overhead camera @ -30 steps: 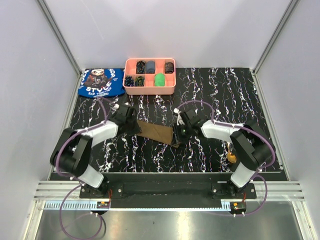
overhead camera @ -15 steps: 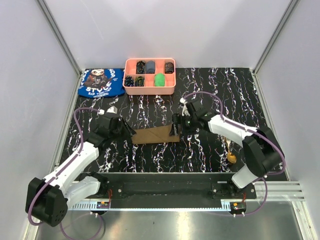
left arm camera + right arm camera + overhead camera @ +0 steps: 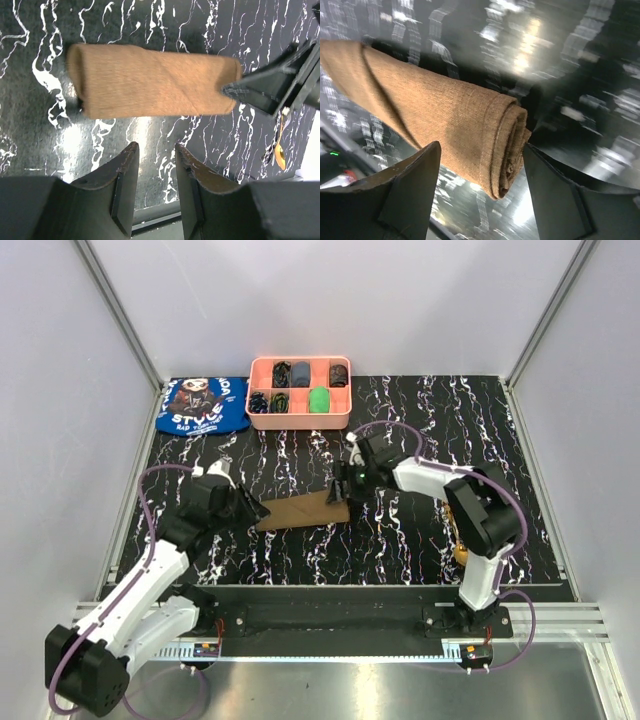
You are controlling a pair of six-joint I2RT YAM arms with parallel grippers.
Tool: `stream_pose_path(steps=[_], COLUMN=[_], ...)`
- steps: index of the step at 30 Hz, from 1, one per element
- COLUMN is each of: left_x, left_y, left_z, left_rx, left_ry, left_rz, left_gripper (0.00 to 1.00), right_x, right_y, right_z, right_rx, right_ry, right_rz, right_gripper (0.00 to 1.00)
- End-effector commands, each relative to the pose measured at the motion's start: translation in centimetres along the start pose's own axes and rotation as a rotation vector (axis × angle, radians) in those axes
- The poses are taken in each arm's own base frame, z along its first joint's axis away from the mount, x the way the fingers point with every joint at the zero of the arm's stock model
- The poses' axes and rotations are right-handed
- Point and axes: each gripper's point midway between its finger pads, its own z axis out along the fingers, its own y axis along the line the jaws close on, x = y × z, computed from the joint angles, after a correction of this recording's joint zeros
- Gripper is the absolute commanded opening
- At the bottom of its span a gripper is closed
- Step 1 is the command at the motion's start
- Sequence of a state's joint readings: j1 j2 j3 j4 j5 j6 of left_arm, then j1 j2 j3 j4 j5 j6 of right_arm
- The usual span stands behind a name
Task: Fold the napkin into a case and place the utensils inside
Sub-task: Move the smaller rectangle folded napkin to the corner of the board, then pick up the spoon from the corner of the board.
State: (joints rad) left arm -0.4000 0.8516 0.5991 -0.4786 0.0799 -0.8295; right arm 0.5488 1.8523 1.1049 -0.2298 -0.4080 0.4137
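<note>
soft light napkin (image 3: pixel 150 80), layers may slip; pinch rolled end. right gripper (image 3: pixel 481 146) open astride it; left gripper (image 3: pixel 156 146) ajar, empty.

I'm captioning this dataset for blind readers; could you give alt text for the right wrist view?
A folded tan-brown napkin runs diagonally, its layered end between the two dark fingers of the right end effector. Behind it, the black white-veined table is blurred.

Top view: bright, even overhead light, sharp throughout; pale walls (image 3: pixel 330 300) near washed out. Left wrist: napkin (image 3: pixel 150 80) fairly crisp, white glare patch on glossy counter (image 3: pixel 30 125), left claw (image 3: pixel 155 155) dark, underexposed. Right wrist: counter smeared by blur, glare streaks; napkin weave sharp.
</note>
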Motion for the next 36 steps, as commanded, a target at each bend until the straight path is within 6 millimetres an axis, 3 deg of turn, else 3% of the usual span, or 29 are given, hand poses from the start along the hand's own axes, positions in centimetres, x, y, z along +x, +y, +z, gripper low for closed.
stream_pose_path(steps=[1,2,4,5,8,12,14,16,17,18,19,21,22,24,25,27,28,29,32,34,36], left_x=[-0.2,-0.5,-0.9,-1.3,-1.9,-2.5,-2.5,-2.8,-2.7,-2.8,-2.7,-2.8,-2.6,-2.2,-1.7,-1.5,-0.9,-0.7,-0.1,0.1,0.2], left_y=[-0.3,-0.5,-0.8,-1.1,-1.7,-2.4,-2.7,-3.3,-3.6,-3.8,-4.2,-4.9,-5.2,-6.4,-7.0,-8.1,-8.7,-9.0,-10.0,-10.4,-10.7], left_z=[-0.9,-1.2,-1.7,-1.9,-2.7,-3.3,-3.6,-4.0,-4.1,-4.3,-4.5,-4.5,-4.5,-4.6,-4.7,-4.6,-4.8,-4.4,-4.7,-5.0,-5.2], left_rx=[0.032,0.036,0.041,0.045,0.057,0.074,0.088,0.110,0.126,0.135,0.154,0.185,0.200,0.260,0.296,0.342,0.381,0.392,0.445,0.470,0.483], left_ry=[-0.031,-0.043,-0.063,-0.077,-0.093,-0.103,-0.101,-0.110,-0.106,-0.108,-0.099,-0.094,-0.085,-0.051,-0.019,0.012,0.055,0.083,0.137,0.151,0.158], left_rz=[-0.009,-0.007,-0.004,-0.002,0.014,0.037,0.049,0.057,0.071,0.076,0.083,0.096,0.103,0.126,0.136,0.156,0.166,0.174,0.188,0.199,0.203], left_gripper=[0.38,0.38,0.38,0.38,0.38,0.38,0.38,0.38,0.38,0.38,0.38,0.39,0.39,0.40,0.40,0.44,0.44,0.45,0.46,0.47,0.48], right_x=[-0.9,0.0,-0.4,0.2,0.3,-1.3,-1.4,-1.7,-1.6,-1.5,-2.0,-1.6,-1.2,0.0,1.8,2.5,3.9,4.0,4.2,4.0,5.3], right_y=[6.3,8.2,10.8,13.5,16.1,15.6,14.7,12.2,11.2,9.7,6.1,1.7,-2.3,-6.8,-9.6,-12.1,-13.7,-15.5,-17.8,-18.5,-20.5], right_z=[2.5,3.1,4.3,4.8,6.4,5.3,3.1,1.1,-1.6,-2.9,-4.3,-8.7,-10.4,-14.8,-16.3,-19.6,-20.3,-22.1,-23.6,-22.9,-21.5], right_rx=[-0.128,-0.153,-0.185,-0.232,-0.249,-0.207,-0.158,-0.066,-0.012,0.038,0.125,0.256,0.352,0.531,0.635,0.741,0.771,0.783,0.795,0.754,0.750], right_ry=[-0.032,-0.016,-0.063,-0.069,-0.085,-0.145,-0.150,-0.182,-0.196,-0.209,-0.230,-0.245,-0.258,-0.294,-0.272,-0.336,-0.319,-0.370,-0.420,-0.395,-0.320], right_rz=[0.057,0.070,0.176,0.166,0.263,0.237,0.184,0.156,0.100,0.084,0.111,0.130,0.187,0.195,0.221,0.256,0.315,0.422,0.615,0.690,0.785], right_gripper=[0.73,0.72,0.71,0.71,0.72,0.78,0.85,0.93,0.98,1.00,1.00,1.00,1.00,1.00,1.00,1.00,1.00,1.00,0.96,0.86,0.85])
